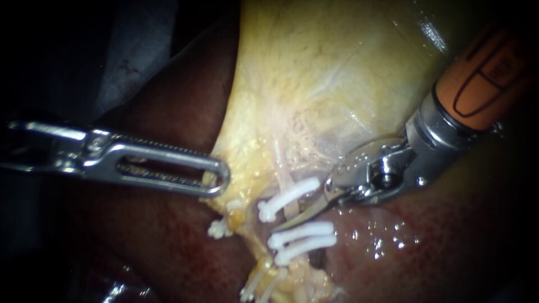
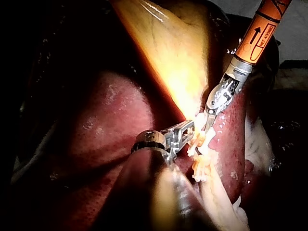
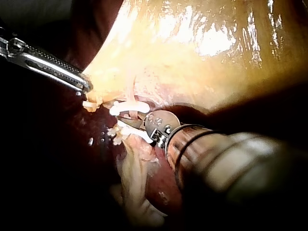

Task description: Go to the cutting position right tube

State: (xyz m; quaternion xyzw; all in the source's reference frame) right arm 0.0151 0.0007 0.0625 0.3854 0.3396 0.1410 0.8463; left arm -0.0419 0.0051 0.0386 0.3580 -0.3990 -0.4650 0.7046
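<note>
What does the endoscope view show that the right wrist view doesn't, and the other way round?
Only endoscope: the printed marking on the orange sleeve on the right instrument. Only right wrist: a long pale strand of tissue trailing from the white clips. Both: the left instrument gripping the edge of the gallbladder, and the right instrument's tip among those clips.

I see white plastic clips (image 1: 303, 230), pale yellow gallbladder (image 1: 337, 73), mottled dark red liver (image 1: 168, 247), and my orange-sleeved right instrument (image 1: 281, 226).
</note>
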